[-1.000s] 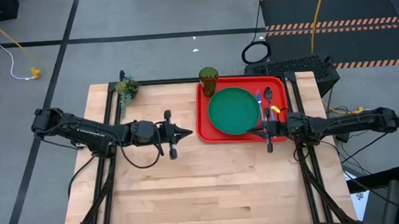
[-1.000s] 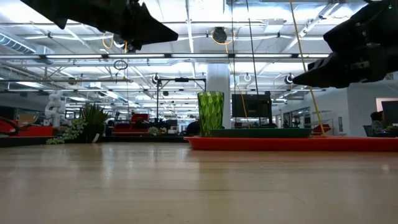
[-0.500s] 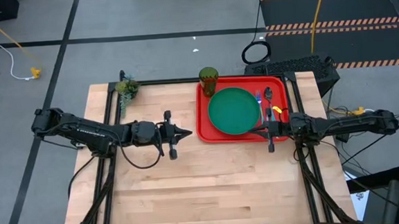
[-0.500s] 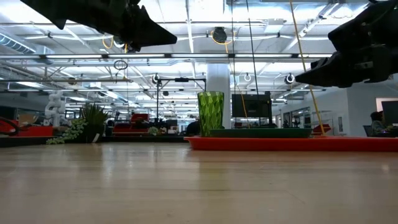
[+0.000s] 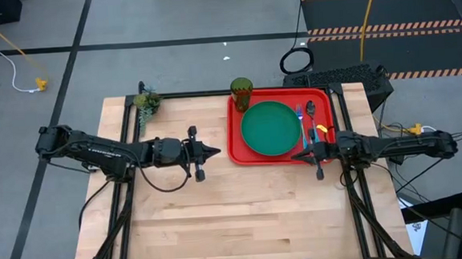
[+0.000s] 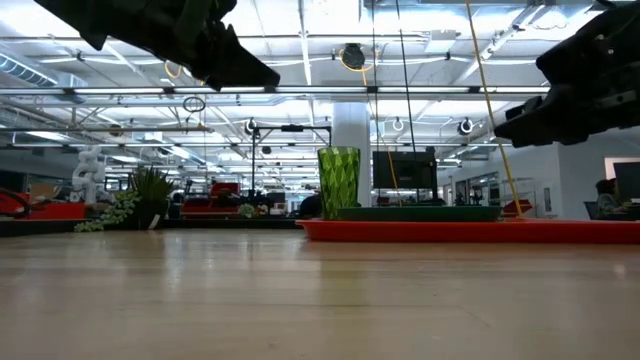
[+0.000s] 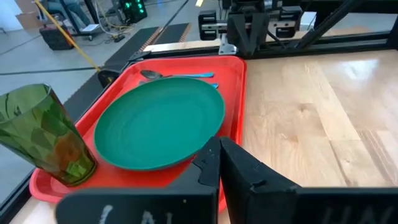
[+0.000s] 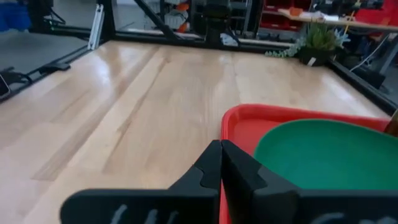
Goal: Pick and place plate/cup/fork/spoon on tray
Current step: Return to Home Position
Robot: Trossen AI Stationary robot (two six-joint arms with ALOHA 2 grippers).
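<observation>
Well apart, plant (image 5: 146, 102) and tray (image 5: 234, 137) — right end effector (image 5: 298, 154) at tray's edge.

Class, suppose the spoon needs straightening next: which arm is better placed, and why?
Right. The right end effector hovers over the tray's rim close to the spoon; the left end effector is over bare table, the plate between.

You will find no text, label, brand, number or sign that can be read in any view. The pale strokes (image 7: 124, 214) on the body of the left gripper (image 7: 216, 148), and those on the right gripper (image 8: 219, 149), are too blurred to make out.
</observation>
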